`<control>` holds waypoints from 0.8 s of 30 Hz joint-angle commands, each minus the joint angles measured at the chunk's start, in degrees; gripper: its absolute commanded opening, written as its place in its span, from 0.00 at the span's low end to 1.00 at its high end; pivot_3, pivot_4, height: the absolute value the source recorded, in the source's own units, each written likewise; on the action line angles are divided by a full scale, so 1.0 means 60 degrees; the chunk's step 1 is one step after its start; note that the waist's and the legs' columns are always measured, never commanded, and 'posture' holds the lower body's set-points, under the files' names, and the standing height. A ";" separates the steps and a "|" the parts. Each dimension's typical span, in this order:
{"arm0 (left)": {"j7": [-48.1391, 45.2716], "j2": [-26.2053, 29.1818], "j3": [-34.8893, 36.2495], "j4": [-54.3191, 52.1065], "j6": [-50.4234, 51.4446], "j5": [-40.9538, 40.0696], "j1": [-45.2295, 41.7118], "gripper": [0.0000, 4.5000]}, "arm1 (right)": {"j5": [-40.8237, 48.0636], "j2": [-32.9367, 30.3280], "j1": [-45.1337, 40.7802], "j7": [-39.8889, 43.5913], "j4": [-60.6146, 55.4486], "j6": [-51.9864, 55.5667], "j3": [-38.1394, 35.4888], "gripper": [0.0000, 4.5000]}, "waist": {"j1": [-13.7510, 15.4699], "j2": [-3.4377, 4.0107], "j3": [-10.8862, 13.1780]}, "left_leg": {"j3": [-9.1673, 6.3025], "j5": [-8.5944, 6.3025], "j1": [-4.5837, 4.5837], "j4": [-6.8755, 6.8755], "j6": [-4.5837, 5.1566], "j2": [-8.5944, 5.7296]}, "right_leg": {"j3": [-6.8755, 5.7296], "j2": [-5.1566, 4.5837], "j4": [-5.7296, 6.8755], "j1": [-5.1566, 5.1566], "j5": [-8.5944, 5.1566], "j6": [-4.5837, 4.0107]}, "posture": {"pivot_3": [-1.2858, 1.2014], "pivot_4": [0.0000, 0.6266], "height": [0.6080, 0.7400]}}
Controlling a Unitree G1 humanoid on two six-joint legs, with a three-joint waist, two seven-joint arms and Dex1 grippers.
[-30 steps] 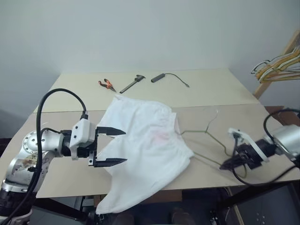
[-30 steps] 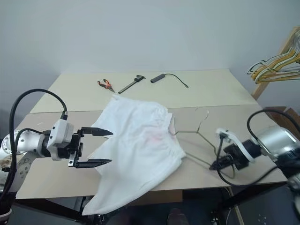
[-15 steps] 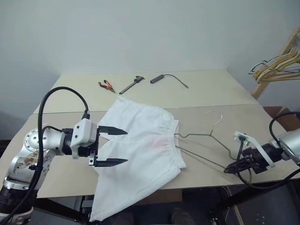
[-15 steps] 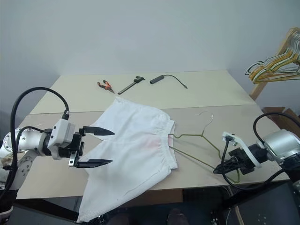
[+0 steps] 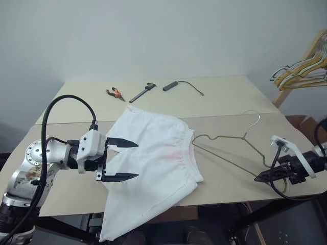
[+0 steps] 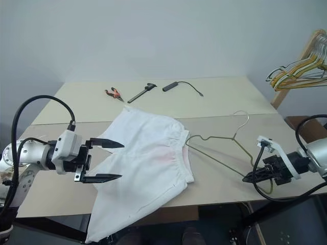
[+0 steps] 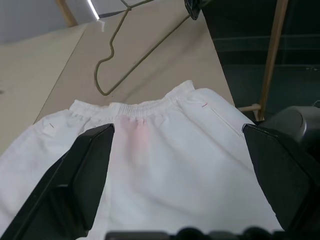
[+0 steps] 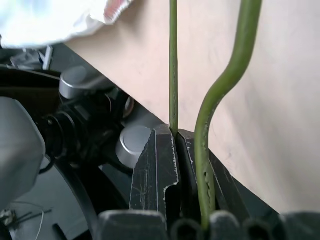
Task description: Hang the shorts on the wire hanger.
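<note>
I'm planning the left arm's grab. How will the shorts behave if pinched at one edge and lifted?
Probably floppy: the shorts lie in soft folds, and one leg droops over the table edge. Likely light, since the fabric looks thin. They are much wider than the open left gripper, so most would sag below a single pinch.

left arm: silver metal joint housings, white wrist block, thick black cable looping overhead. left gripper: two long black tapered fingers. right gripper: black fingers, white bracket, black cable.
</note>
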 commanded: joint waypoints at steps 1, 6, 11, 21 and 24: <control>-0.0049 0.0075 -0.0041 0.0039 -0.0087 0.0004 -0.0301 0.99 | -0.0223 0.0604 -0.0270 -0.0103 0.0196 0.0265 -0.0150 0.00 | -0.0019 0.0000 0.0000 | 0.0000 0.0000 0.0006 0.0000 0.0000 0.0001 | 0.0000 0.0002 0.0000 0.0007 0.0000 0.0000 | 0.53 0.00 1.00; -0.0053 0.0061 -0.0067 0.0045 -0.0051 -0.0046 -0.0395 0.99 | -0.0729 0.1432 -0.0309 -0.0686 0.1033 0.0346 -0.0234 0.00 | 0.0042 0.0000 0.0000 | -0.0005 0.0000 0.0001 0.0000 0.0000 -0.0003 | -0.0001 0.0000 0.0001 0.0006 0.0001 -0.0001 | 0.53 0.00 1.00; -0.0098 0.0137 0.0063 -0.0043 -0.0026 -0.0138 -0.0220 0.99 | -0.0785 0.1514 -0.0261 -0.0647 0.1500 0.0352 -0.0559 0.00 | 0.0089 0.0001 0.0000 | -0.0008 -0.0001 -0.0006 -0.0001 0.0002 -0.0007 | -0.0004 -0.0004 -0.0003 0.0005 0.0025 -0.0044 | 0.53 0.00 1.00; -0.0136 0.0129 -0.0003 -0.0004 -0.0027 -0.0120 -0.0315 0.99 | -0.0973 0.1697 -0.0182 -0.0582 0.1562 0.0324 -0.0702 0.00 | 0.0019 0.0001 0.0000 | -0.0006 -0.0001 0.0002 0.0000 0.0002 -0.0005 | -0.0001 -0.0001 -0.0003 0.0010 0.0000 -0.0004 | 0.53 0.00 1.00; -0.0155 0.0117 -0.0032 0.0049 -0.0044 -0.0093 -0.0374 0.99 | -0.0970 0.1762 -0.0213 -0.0499 0.1372 0.0383 -0.0599 0.00 | 0.0027 0.0001 0.0000 | -0.0007 -0.0002 0.0000 0.0000 0.0003 -0.0005 | -0.0002 -0.0001 -0.0004 0.0009 0.0000 -0.0005 | 0.53 0.00 1.00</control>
